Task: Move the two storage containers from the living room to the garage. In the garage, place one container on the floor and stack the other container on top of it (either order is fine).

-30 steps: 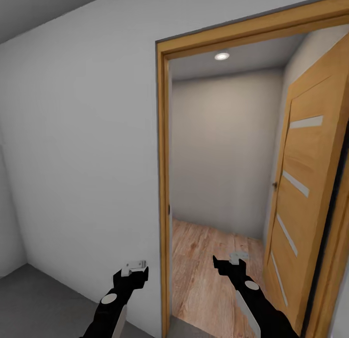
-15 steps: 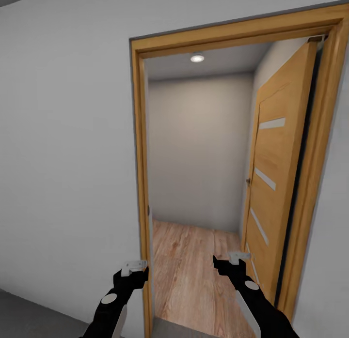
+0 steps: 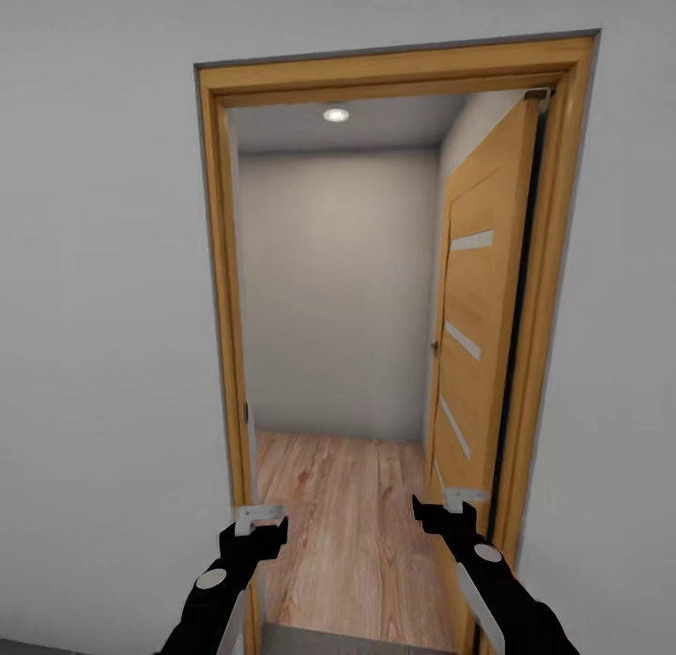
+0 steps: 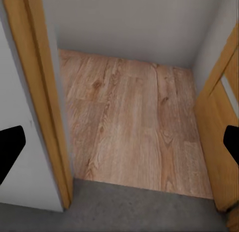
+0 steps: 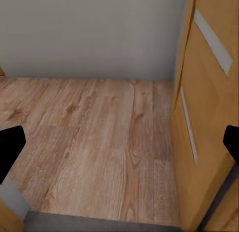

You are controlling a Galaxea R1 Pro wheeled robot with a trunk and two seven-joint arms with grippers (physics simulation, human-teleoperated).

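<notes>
The two storage containers are out of view. I stand on dark grey concrete floor (image 4: 144, 209) facing an open doorway. My left gripper (image 3: 259, 523) hangs low in front of the left door jamb, open and empty. My right gripper (image 3: 453, 506) is held at the same height before the open door's lower edge, also open and empty. In the left wrist view the left gripper (image 4: 119, 147) spans the threshold, and in the right wrist view the right gripper (image 5: 119, 145) spans light wood-plank flooring (image 5: 94, 142).
An orange wood door frame (image 3: 221, 289) is set in a white wall (image 3: 103, 308). The wooden door (image 3: 474, 327) with pale slats is swung inward on the right. Beyond lies a small room with a plank floor (image 3: 347, 524), a grey back wall and a ceiling light (image 3: 335, 114).
The whole picture has shifted: the doorway slid from the right side to the middle, so the camera turned toward it. Both grippers keep their pose and stay open.
</notes>
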